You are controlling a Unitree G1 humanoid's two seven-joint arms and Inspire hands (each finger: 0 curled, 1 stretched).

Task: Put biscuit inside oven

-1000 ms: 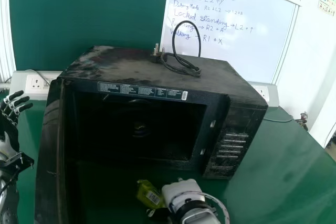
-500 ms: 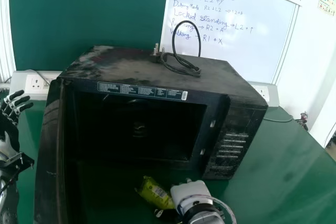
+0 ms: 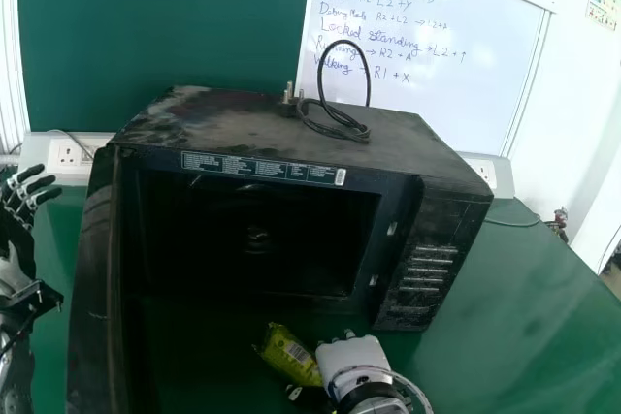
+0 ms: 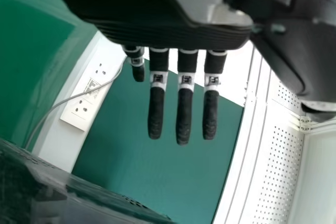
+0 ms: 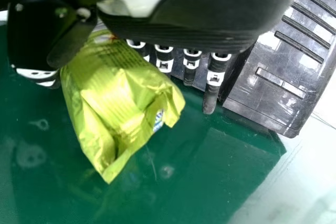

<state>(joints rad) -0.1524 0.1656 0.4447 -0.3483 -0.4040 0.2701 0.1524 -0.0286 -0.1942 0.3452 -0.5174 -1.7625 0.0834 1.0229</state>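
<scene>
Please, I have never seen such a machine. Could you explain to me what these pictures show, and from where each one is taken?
This is a humanoid robot with two arms and human-like hands. One picture is from a camera on its head, looking forward and down. The two others come from cameras at its wrists, each close to its own hand.

On the green table stands a black oven, its door open on the robot's left. A black cable with a plug lies on top.

The right hand holds a yellow-green biscuit packet on its thumb side, in front of the oven and outside it. The left hand holds nothing; its fingers are straight.
</scene>
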